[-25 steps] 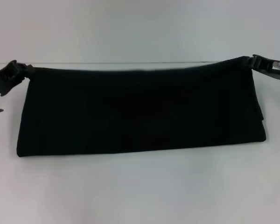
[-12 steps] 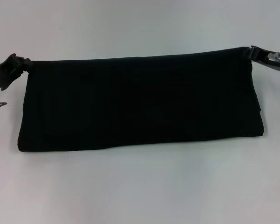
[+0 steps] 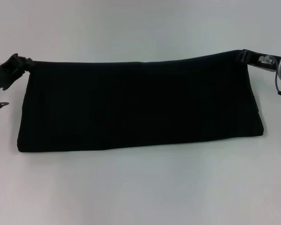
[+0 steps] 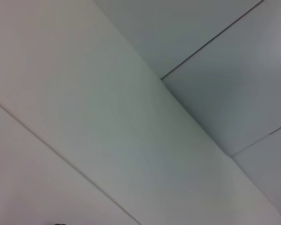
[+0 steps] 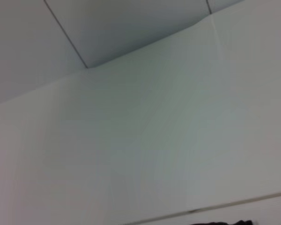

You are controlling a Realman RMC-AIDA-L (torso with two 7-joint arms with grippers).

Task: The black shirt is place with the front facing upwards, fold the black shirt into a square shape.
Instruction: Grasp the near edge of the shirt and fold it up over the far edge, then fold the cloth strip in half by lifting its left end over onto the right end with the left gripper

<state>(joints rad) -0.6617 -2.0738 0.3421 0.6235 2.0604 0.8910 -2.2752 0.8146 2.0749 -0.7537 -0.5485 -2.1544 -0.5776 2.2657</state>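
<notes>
The black shirt (image 3: pixel 140 105) shows plain black, no lettering visible; the surface (image 3: pixel 140 187) is pale grey-white; both hands are black, the right hand (image 3: pixel 246 56) with silver parts.

The head camera looks forward and down from above onto the pale worktop (image 3: pixel 140 187), far enough back to take in the whole width of the black shirt (image 3: pixel 140 105) with the left end effector (image 3: pixel 19 63) and right end effector (image 3: pixel 246 56) at its far corners. Both wrist cameras face away from all that, pointing at plain white panels with thin dark seams. Only a dark sliver at the right wrist view's edge hints at any overlap with the head view, and what it is cannot be told.
</notes>
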